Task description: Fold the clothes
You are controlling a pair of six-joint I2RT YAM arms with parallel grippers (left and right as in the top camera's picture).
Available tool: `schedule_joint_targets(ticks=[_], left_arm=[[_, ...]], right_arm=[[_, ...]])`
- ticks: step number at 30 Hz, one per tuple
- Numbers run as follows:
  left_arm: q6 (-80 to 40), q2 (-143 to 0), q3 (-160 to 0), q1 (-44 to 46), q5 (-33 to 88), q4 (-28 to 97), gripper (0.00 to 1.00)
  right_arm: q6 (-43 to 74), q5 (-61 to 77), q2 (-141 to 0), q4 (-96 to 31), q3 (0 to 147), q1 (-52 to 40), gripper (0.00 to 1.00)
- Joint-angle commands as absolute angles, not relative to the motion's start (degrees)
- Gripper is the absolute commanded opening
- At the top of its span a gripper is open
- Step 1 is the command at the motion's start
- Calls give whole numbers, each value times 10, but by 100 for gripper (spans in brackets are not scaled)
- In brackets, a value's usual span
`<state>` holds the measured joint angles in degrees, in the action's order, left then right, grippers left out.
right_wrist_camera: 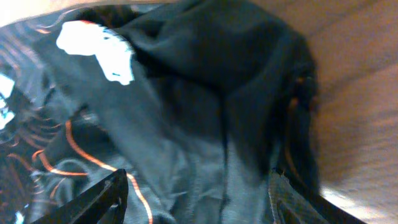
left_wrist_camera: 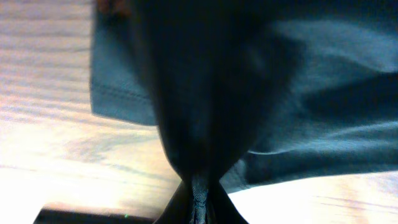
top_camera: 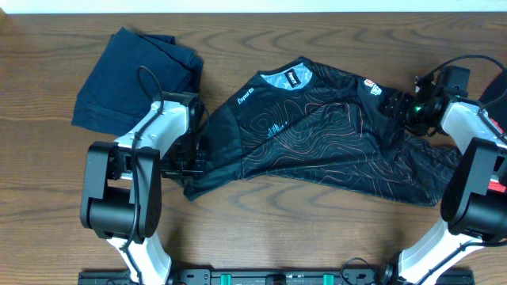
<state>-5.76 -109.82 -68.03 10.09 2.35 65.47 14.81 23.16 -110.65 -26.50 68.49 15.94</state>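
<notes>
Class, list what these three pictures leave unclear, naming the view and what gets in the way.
- Overhead: left gripper tips, buried in folds of the jersey.
- Overhead: chest logo, too small to read.
- Left wrist: jersey pattern, lost in dark close-up cloth.
- Right wrist: white patch, too blurred to read.
- All views: jersey's underside, against the table.

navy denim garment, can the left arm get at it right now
Probably not yet: the navy garment lies close, nothing between, but the left pincer is shut on the jersey.
</notes>
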Motion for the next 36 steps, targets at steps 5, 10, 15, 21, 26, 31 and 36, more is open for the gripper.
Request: schedule_joint_targets(ticks=[5,10,15,21,26,31,36], left_arm=[[-35,-1086,-684,100,57,650,6],[0,-1086,-687,100,105,654,31],[6,-1084,-704,100,112,662,32],[6,-1080,-731,100,112,651,46],[-11,-1080,-734,100,112,619,58],[-11,-1080,-734,100,114,612,58],[-11,-1080,-734,100,141,598,59]], right_arm=[[-43,538,-1107,-195,685,143,70],[44,464,-1107,-152,698,112,68],[56,319,-1107,-166,736,59,78],[58,127,-1107,-178,760,-9,86],[55,64,-1128,-160,760,-42,82],[55,65,-1178,-98,760,-63,80],[51,90,-1225,-42,760,-80,78]])
